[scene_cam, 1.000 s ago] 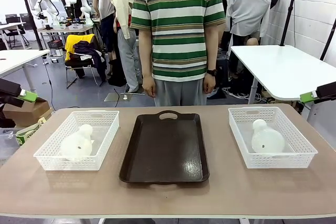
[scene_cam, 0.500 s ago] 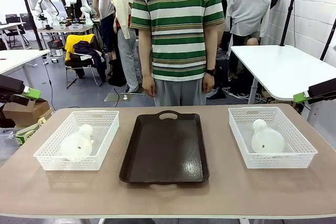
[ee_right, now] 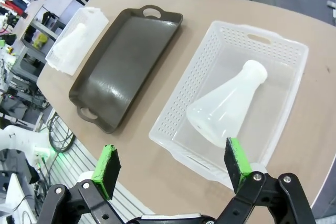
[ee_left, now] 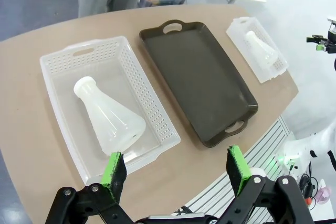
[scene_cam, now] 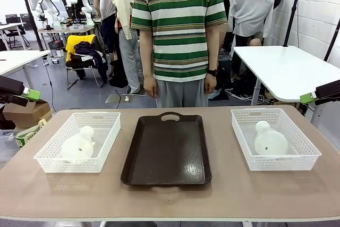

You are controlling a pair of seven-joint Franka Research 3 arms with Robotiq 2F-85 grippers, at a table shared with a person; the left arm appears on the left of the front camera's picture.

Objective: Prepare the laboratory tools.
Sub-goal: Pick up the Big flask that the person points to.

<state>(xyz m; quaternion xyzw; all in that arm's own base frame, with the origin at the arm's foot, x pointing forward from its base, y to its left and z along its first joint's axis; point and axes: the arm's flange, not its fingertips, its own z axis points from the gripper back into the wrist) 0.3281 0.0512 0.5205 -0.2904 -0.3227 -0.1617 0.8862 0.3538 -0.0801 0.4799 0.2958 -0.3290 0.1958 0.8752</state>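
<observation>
Two frosted-white conical flasks lie on their sides, one in each white lattice basket. In the front view the left flask (scene_cam: 77, 144) is in the left basket (scene_cam: 69, 164) and the right flask (scene_cam: 270, 140) in the right basket (scene_cam: 284, 162). My left gripper (scene_cam: 27, 95) hangs off the table's left end and my right gripper (scene_cam: 310, 98) off its right end, both above table height. From the left wrist, the open gripper (ee_left: 176, 167) hovers well above its flask (ee_left: 109, 120). From the right wrist, the open gripper (ee_right: 172, 167) hovers above its flask (ee_right: 226, 111). Both grippers are empty.
A dark brown tray (scene_cam: 167, 150) lies bare between the baskets. A person in a striped shirt (scene_cam: 179, 30) stands at the far side, hands down by the hips. A second white table (scene_cam: 289, 70) stands at the back right.
Both grippers have stayed almost still at the picture's edges. Flasks, baskets and tray have not moved.
</observation>
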